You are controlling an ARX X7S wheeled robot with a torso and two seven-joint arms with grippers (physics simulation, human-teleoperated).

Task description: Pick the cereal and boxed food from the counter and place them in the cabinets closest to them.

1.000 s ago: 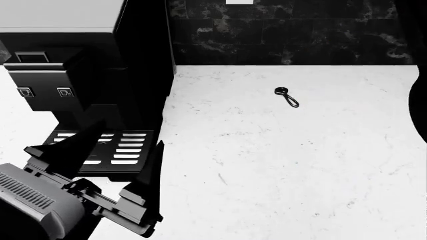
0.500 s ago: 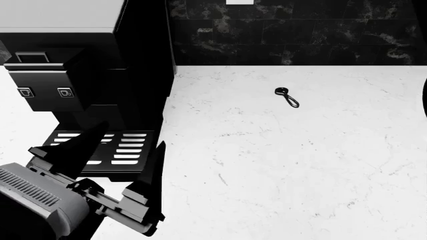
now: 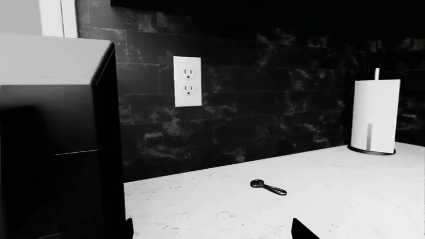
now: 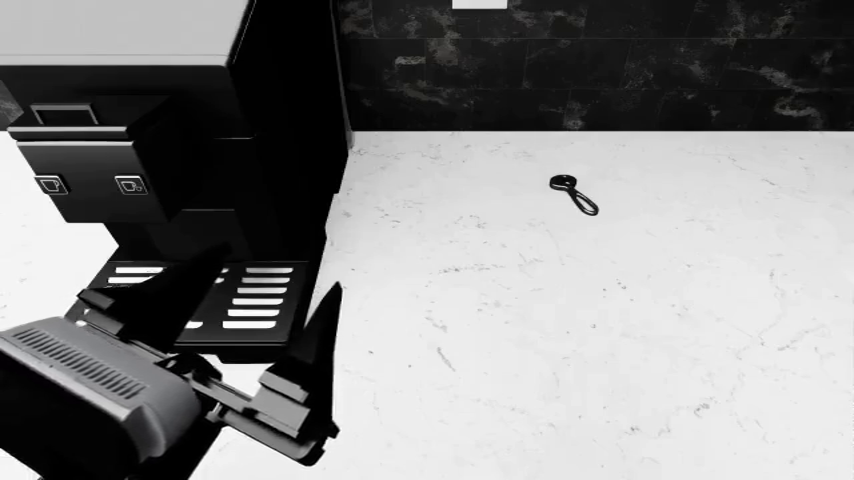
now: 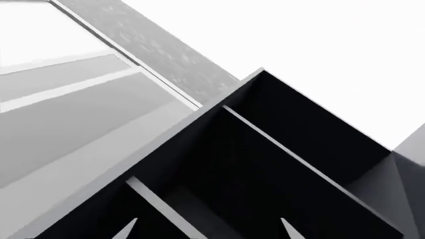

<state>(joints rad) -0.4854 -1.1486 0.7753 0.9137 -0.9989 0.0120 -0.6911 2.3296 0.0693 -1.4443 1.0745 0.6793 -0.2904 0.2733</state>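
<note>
Counter (image 4: 561, 330): white marble-look worktop is seen bare of both boxes; neither the cereal nor the boxed food is shown in any view, so their whereabouts cannot be told.
Coffee machine (image 4: 147, 150): dark appliance is seen standing at the counter's left end, its slotted drip tray (image 4: 220, 300) directly under the left claw.
Cabinet (image 5: 265, 164): an open, dark, shelved interior is shown in the right wrist view.
Left gripper (image 4: 247, 315): fingers are held spread wide with nothing between them; compared with a second ago it has shifted slightly to the right.
Right gripper: only two fingertip points are shown, apart, nothing gripped.
Meaning for task: judged as repositioning only; no pick is yet begun.
Paper towel roll (image 3: 375, 117): upright, far along the counter.
Wall outlet (image 3: 187, 81): no lettering is legible.
Small black utensil (image 4: 574, 194): left lying flat, untouched.
Writing: none can be read; only two small button icons (image 4: 130, 185) are made out.
</note>
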